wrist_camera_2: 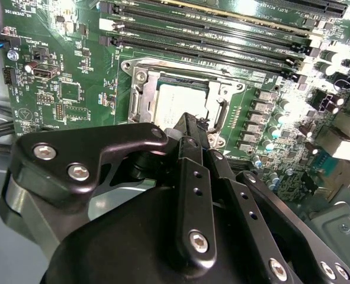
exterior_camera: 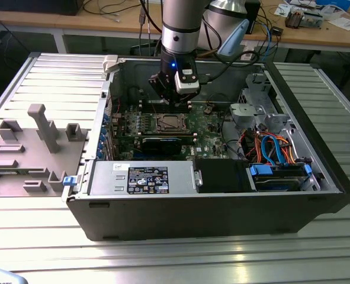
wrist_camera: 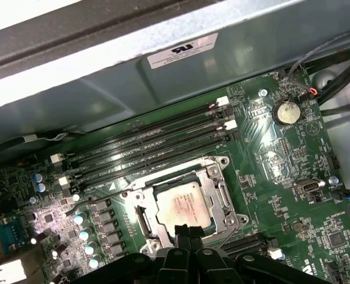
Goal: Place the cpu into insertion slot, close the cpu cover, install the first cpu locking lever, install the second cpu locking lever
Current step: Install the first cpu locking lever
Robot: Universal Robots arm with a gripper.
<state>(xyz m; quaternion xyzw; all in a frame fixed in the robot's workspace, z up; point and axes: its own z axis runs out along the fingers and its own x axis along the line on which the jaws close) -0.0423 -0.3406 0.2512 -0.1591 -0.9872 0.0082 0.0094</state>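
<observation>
The cpu (wrist_camera: 183,204) lies flat in the insertion slot (wrist_camera: 222,161) on the green board, its dull silver top showing. The cpu cover (wrist_camera: 218,196), a silvery frame, lies down around the chip. The second wrist view shows the cpu (wrist_camera_2: 176,97) with the cover (wrist_camera_2: 140,94) framing it and a thin dark lever (wrist_camera_2: 221,111) along one side of the socket. My gripper (wrist_camera: 188,232) hangs just above the socket's edge, fingers shut together with nothing between them. From the exterior view the gripper (exterior_camera: 170,105) hovers inside the open computer case over the slot (exterior_camera: 170,123).
Long memory slots (wrist_camera: 151,148) run beside the socket, with a coin battery (wrist_camera: 286,111) further off. A black expansion card (exterior_camera: 163,144), the power supply (exterior_camera: 142,177) and a cable bundle (exterior_camera: 269,148) fill the case. A grey fixture (exterior_camera: 38,130) stands at the exterior view's left.
</observation>
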